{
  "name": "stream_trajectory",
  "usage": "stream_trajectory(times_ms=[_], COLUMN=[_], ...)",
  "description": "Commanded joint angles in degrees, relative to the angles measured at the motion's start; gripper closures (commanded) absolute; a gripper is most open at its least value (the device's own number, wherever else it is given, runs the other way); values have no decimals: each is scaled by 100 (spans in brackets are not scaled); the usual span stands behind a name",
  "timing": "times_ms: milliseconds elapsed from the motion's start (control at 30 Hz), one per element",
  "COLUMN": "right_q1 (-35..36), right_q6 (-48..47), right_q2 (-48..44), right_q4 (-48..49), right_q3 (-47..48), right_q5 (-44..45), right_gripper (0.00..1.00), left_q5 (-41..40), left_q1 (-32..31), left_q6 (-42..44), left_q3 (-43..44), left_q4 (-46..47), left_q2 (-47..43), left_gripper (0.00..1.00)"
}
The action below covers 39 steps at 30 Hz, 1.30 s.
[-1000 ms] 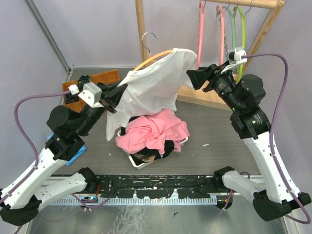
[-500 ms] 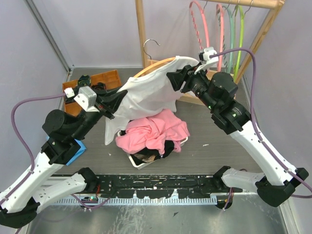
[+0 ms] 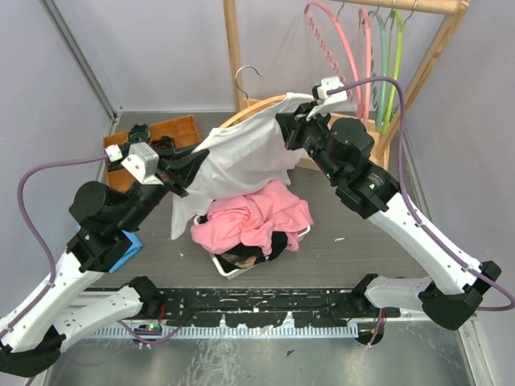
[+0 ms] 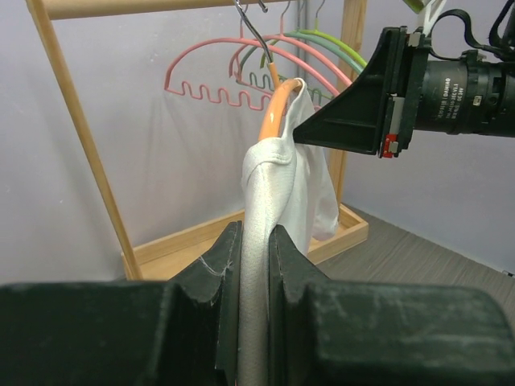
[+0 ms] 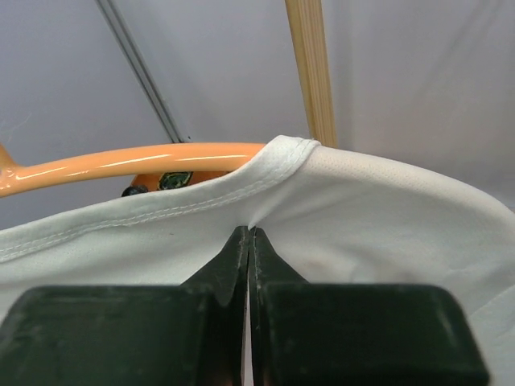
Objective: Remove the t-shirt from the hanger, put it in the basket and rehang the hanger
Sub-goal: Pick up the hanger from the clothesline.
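right gripper [image 5: 251,235]: pinched shut on t-shirt [image 3: 241,157] neckline hem | left gripper [image 4: 256,241]: clamped on the opposite shoulder | shirt draped over orange hanger [image 5: 145,158], aloft between the arms | hanger bar just above the right pinch, running arm to arm

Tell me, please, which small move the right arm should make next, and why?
Probably the right gripper should open and take a new grip on the shirt by the orange hanger. Its jaws are shut on the white t-shirt just below the hanger's arm, and the left gripper clamps the shirt's other side, so it is braced.
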Motion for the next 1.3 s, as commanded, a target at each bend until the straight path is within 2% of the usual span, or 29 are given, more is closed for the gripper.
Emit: stream_trajectory(times_ms=[0,33,133,200,300,433,1067,1167,1267], right_q1=[197,245,321,314,314,314,306,306,311], right_q6=[-124,-144,-213,-280,-414,-517,-552,-574,-583], right_q2=[-71,-114,-295,-425,-545,-539,-94,11,141], right_q4=[436,420,351,302,245,105,-172,-171,-164], right_q3=[296,297,231,178,143,251,544,630,724], right_q5=[151,232,638,877,1151,1293,1193,1097,1030], right_gripper=[97,96,74,64,52,43,41,45,54], left_q5=[-276,-368,-586,-598,-502,-456,-142,-83,-63], left_q1=[-32,-31,-29,-33,-28,-33,-22,-27,-25], left_q6=[-67,-43,-5,-15,-79,-126,-363,-389,-414], left_q3=[108,131,203,264,344,358,648,657,658], left_q4=[490,478,430,363,253,231,-235,-292,-329], left_q2=[23,59,146,172,171,82,-270,-341,-388], left_gripper=[100,100,100,100,100,100,100,100,100])
